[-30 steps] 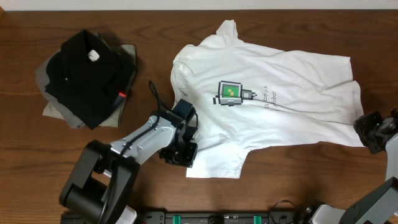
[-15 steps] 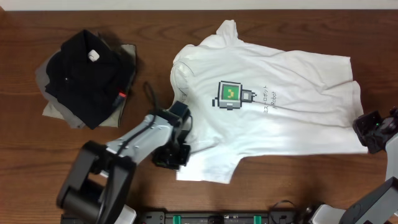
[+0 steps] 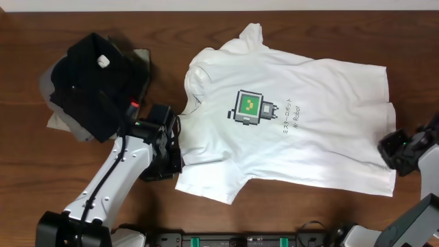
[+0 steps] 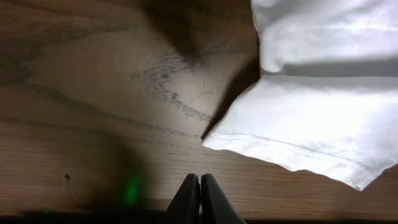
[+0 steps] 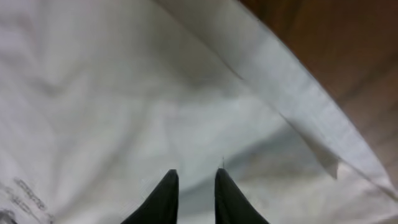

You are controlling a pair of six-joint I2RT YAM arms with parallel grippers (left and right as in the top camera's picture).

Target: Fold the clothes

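Note:
The clothes, a white T-shirt [image 3: 309, 137] with a green pixel robot print [image 3: 248, 108], lies spread flat on the wooden table, collar to the left. My left gripper [image 3: 170, 163] is shut beside the near sleeve. In the left wrist view its fingertips [image 4: 199, 180] meet over bare wood, with nothing between them and the sleeve hem [image 4: 292, 149] a little ahead. My right gripper [image 3: 392, 147] is at the shirt's bottom hem on the right. In the right wrist view its jaws [image 5: 196, 177] stand a narrow gap apart, above white cloth [image 5: 124, 93] that shows through the gap.
A black folded garment [image 3: 92, 86] with a white tag [image 3: 103, 61] lies on a grey folded garment [image 3: 63, 123] at the table's left, close to my left arm. Bare wood [image 3: 329, 206] runs along the near edge.
The shirt's near sleeve has slid left across the table. My left gripper came off the sleeve, shut and moved left. My right gripper moved left along with the hem.

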